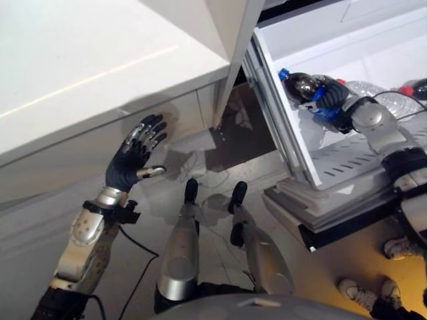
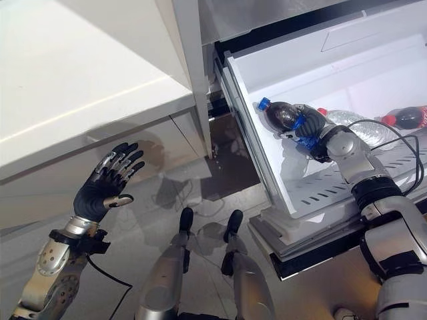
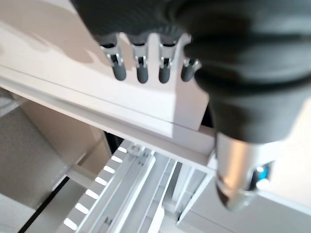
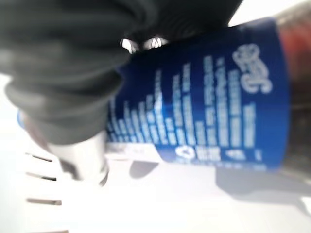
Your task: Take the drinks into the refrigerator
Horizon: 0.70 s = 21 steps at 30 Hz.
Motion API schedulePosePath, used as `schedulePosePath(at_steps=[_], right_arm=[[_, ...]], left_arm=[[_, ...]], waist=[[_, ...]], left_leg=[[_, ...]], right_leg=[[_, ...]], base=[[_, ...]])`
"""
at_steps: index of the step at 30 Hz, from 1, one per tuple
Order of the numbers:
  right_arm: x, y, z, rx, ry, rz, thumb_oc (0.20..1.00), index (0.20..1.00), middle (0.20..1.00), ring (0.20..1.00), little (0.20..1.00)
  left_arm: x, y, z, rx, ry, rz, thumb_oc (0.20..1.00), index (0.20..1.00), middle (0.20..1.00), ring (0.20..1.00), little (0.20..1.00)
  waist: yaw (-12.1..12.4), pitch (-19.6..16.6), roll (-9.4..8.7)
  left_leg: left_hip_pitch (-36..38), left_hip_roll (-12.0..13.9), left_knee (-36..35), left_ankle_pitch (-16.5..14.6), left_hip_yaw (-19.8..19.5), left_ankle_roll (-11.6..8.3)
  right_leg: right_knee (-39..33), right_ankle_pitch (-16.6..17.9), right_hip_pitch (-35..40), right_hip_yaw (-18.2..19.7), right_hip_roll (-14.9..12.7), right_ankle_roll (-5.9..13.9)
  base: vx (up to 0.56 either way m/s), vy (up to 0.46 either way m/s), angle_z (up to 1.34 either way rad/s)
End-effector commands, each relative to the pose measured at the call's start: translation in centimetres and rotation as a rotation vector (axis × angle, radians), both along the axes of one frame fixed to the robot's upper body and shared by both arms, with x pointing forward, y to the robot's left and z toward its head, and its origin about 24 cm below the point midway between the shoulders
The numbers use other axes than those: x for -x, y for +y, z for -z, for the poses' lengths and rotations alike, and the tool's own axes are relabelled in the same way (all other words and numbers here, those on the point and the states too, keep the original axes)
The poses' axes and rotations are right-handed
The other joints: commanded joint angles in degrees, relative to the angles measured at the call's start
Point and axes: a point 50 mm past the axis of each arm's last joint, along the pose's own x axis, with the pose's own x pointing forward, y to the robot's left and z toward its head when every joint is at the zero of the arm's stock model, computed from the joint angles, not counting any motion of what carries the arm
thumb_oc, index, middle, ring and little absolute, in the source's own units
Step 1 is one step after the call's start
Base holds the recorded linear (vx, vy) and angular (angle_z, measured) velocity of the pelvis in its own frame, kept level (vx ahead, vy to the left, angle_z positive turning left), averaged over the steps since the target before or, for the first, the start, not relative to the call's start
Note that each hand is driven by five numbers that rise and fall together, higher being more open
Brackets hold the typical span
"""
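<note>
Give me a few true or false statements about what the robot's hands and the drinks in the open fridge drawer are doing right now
1. The right hand is curled round a dark cola bottle with a blue label. True.
2. That bottle has a red cap. False: its cap is blue.
3. The left hand holds a second bottle. False: it is open, fingers spread, holding nothing.
4. A clear bottle lies in the white drawer beyond the right hand. True.
5. The drawer is pushed shut. False: it is pulled out, with drinks showing inside.
</note>
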Motion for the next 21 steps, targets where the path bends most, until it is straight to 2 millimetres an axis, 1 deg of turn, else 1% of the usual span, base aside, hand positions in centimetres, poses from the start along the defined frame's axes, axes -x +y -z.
schedulePosePath(at_steps=[1, 9, 11, 13, 14, 15, 16, 17, 18, 19, 21], right_arm=[[-1.1, 4.0, 3.0, 0.004, 0.085, -0.084, 1.0, 1.0, 1.0, 1.0, 1.0], [-1.2, 4.3, 1.7, 0.01, 0.056, -0.103, 1.0, 1.0, 1.0, 1.0, 1.0], [-1.2, 4.3, 1.7, 0.01, 0.056, -0.103, 1.0, 1.0, 1.0, 1.0, 1.0], [-1.1, 4.5, 1.1, 0.002, 0.038, -0.124, 1.0, 1.0, 1.0, 1.0, 1.0], [-0.9, 4.5, 0.4, 0.001, 0.017, -0.137, 1.0, 1.0, 1.0, 1.0, 1.0], [-0.9, 4.5, 0.4, 0.0, 0.017, -0.136, 1.0, 1.0, 1.0, 1.0, 1.0], [-0.6, 4.7, -0.8, 0.012, -0.014, -0.167, 1.0, 1.0, 1.0, 1.0, 1.0], [-0.4, 4.7, -1.3, 0.021, -0.029, -0.181, 1.0, 1.0, 1.0, 1.0, 1.0], [-0.4, 4.7, -1.3, 0.021, -0.028, -0.181, 1.0, 1.0, 1.0, 1.0, 1.0], [0.2, 4.4, -3.6, 0.068, -0.088, -0.204, 1.0, 1.0, 1.0, 1.0, 1.0], [0.6, 4.1, -3.9, 0.072, -0.096, -0.208, 1.0, 1.0, 1.0, 1.0, 1.0]], left_arm=[[1.3, -0.9, -2.1, -0.026, -0.136, 0.028, 1.0, 1.0, 1.0, 1.0, 1.0], [1.0, -0.4, -1.8, -0.027, -0.123, 0.011, 1.0, 1.0, 1.0, 1.0, 1.0], [1.0, -0.4, -1.8, -0.027, -0.122, 0.011, 1.0, 1.0, 1.0, 1.0, 1.0], [0.9, -0.3, -1.9, -0.027, -0.126, 0.018, 1.0, 1.0, 1.0, 1.0, 1.0], [0.8, -0.3, -2.0, -0.029, -0.126, 0.025, 1.0, 1.0, 1.0, 1.0, 1.0], [0.8, -0.3, -1.9, -0.028, -0.126, 0.026, 1.0, 1.0, 1.0, 1.0, 1.0], [0.7, -0.2, -1.9, -0.029, -0.124, 0.023, 1.0, 1.0, 1.0, 1.0, 1.0], [0.7, -0.1, -2.0, -0.032, -0.124, 0.025, 1.0, 1.0, 1.0, 1.0, 1.0], [0.7, -0.2, -2.0, -0.032, -0.124, 0.026, 1.0, 1.0, 1.0, 1.0, 1.0], [0.6, 0.0, -2.1, -0.036, -0.127, 0.028, 1.0, 1.0, 1.0, 1.0, 1.0], [0.6, 0.0, -2.1, -0.032, -0.126, 0.033, 1.0, 1.0, 1.0, 1.0, 1.0]], waist=[[0.0, 0.21, 2.17], [-0.34, 0.21, 1.7], [-0.33, 0.21, 1.7], [-0.33, 0.21, 1.54], [-0.32, 0.21, 1.45], [-0.3, 0.21, 1.47], [-0.38, 0.21, 1.14], [-0.4, 0.21, 0.99], [-0.37, 0.21, 1.02], [-0.48, 0.21, 0.51], [-0.43, 0.21, 0.49]], left_leg=[[0.2, 0.26, -2.6, 0.05, -1.38, 0.42], [1.42, 0.26, -2.73, -0.15, -1.09, 0.47], [1.45, 0.27, -2.75, -0.16, -1.08, 0.47], [2.31, 0.18, -2.7, -0.27, -0.92, 0.45], [2.98, 0.22, -2.68, -0.3, -0.76, 0.4], [3.02, 0.23, -2.71, -0.3, -0.76, 0.4], [4.05, 0.2, -2.6, -0.48, -0.66, 0.38], [4.59, 0.14, -2.56, -0.57, -0.55, 0.36], [4.67, 0.14, -2.59, -0.58, -0.55, 0.37], [6.09, 0.06, -2.35, -0.92, -0.34, 0.34], [6.72, 0.09, -2.23, -1.14, -0.26, 0.37]], right_leg=[[8.76, -3.22, -3.33, 0.88, -1.5, 5.0], [8.81, -3.28, -2.6, 1.12, -1.55, 5.06], [8.82, -3.29, -2.59, 1.12, -1.54, 5.06], [8.86, -3.4, -1.74, 1.08, -1.62, 5.01], [8.93, -3.5, -1.07, 1.04, -1.73, 5.01], [8.91, -3.5, -1.02, 1.03, -1.73, 5.02], [8.97, -3.58, 0.05, 1.16, -1.87, 4.99], [8.95, -3.64, 0.72, 1.12, -1.93, 5.0], [8.92, -3.64, 0.8, 1.11, -1.93, 5.0], [8.97, -3.7, 2.32, 1.08, -2.25, 5.11], [8.99, -3.75, 2.91, 1.02, -2.37, 5.15]], base=[[0.0, 0.0, 0.0], [0.0, 0.0, 0.0], [0.0, 0.0, 0.0], [0.0, 0.0, 0.0], [0.0, 0.0, 0.0], [0.0, 0.0, 0.0], [0.0, 0.0, 0.0], [0.0, 0.0, 0.0], [0.01, 0.001, -0.05], [0.01, 0.005, -0.04], [0.0, 0.0, 0.0]])
